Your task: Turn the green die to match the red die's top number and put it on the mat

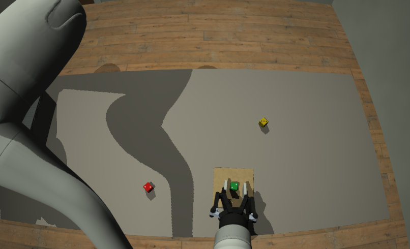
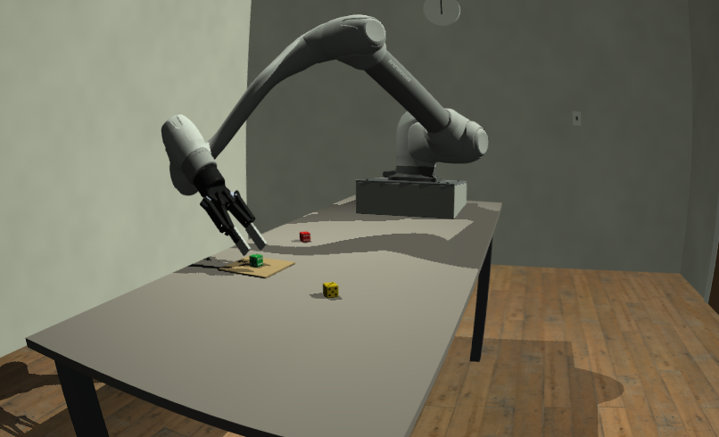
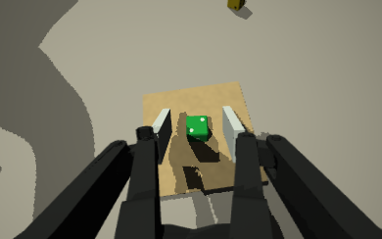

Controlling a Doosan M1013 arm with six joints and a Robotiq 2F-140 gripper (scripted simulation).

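The gripper (image 3: 197, 128) is spread and holds nothing; its pads (image 3: 162, 123) stand apart from the green die (image 3: 197, 125), which sits flat on the mat (image 3: 226, 95) showing two pips, like the red die (image 1: 147, 186). A careless retreat could tip it. No containers are visible.

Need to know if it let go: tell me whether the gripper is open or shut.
Open. The gripper has its fingers apart, with gaps on both sides of the green die, which sits flat on the mat.
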